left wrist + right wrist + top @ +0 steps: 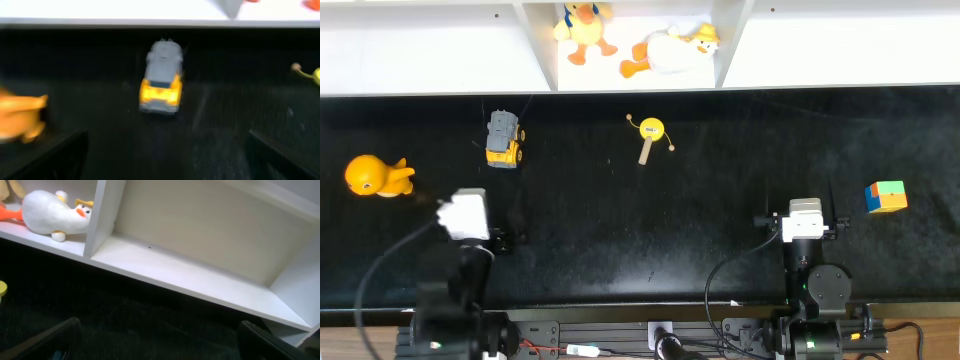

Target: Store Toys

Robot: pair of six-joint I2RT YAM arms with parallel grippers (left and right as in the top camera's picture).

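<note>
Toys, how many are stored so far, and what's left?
Done: yellow duck and white duck are in the shelf. In hand: nothing; left gripper, open, faces the truck; right gripper open too. Left on the table: truck, orange duck, rattle, cube.

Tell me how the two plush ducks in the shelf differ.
The yellow duck has a yellow body; the white duck has a white body. The yellow duck sits upright; the white duck lies on its side. Both have orange feet and share the middle compartment.
</note>
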